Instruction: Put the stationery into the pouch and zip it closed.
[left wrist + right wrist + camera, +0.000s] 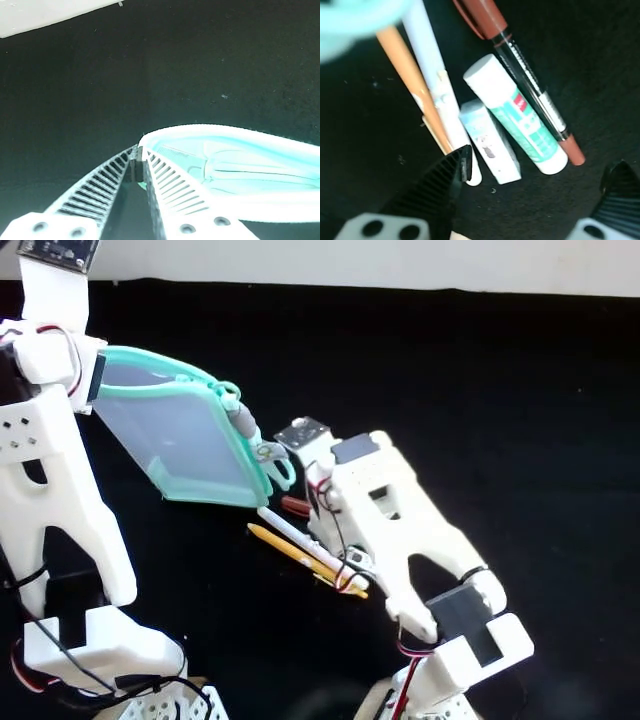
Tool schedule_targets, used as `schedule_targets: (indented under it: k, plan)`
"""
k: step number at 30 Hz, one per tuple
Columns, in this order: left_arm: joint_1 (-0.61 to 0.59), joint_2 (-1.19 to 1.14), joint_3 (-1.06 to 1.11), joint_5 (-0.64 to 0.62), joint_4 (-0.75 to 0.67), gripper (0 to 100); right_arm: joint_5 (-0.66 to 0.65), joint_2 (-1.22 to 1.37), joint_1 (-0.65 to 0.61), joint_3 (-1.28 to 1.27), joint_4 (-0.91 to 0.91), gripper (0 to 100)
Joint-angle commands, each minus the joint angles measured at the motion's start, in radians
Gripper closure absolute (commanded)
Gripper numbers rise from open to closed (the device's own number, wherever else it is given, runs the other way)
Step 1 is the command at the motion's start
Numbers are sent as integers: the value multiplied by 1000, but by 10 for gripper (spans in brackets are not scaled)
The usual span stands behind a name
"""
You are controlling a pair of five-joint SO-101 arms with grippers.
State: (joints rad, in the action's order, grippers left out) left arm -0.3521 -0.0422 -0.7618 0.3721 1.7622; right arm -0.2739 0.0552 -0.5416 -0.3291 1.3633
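My left gripper (137,162) is shut on the rim of the teal pouch (240,160), holding it lifted and tilted at the left of the table. In the high view the pouch (180,440) hangs from that gripper (96,380), its mouth and zipper end toward the right arm (380,500). My right gripper (542,167) is open just above the stationery with nothing between its fingers. Under it lie an orange pencil (407,75), a white pen (435,75), a small eraser (490,145), a glue stick (520,120) and a brown-capped pen (520,55).
The stationery lies side by side on the black table (500,390), beside the pouch's lower corner. A yellow pencil (290,548) and the white pen (295,530) stick out from under the right arm. The table's far and right parts are bare.
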Motion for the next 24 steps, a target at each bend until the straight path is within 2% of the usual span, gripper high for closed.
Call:
schedule_targets:
  k: [1, 8, 16, 21, 24]
  plan:
    - [15, 8, 31, -6, -2, 994, -77, -38, 13, -10, -10, 618]
    - [10, 10, 119, -6, -2, 994, -203, -41, 16, -117, -194, 793]
    - [10, 10, 120, -9, -2, 994, -325, -35, 19, -223, -404, 800]
    - [10, 10, 122, -9, -2, 994, -336, -35, 19, -266, -458, 820]
    - [10, 10, 122, -9, -2, 994, -331, -35, 21, -262, -458, 948]
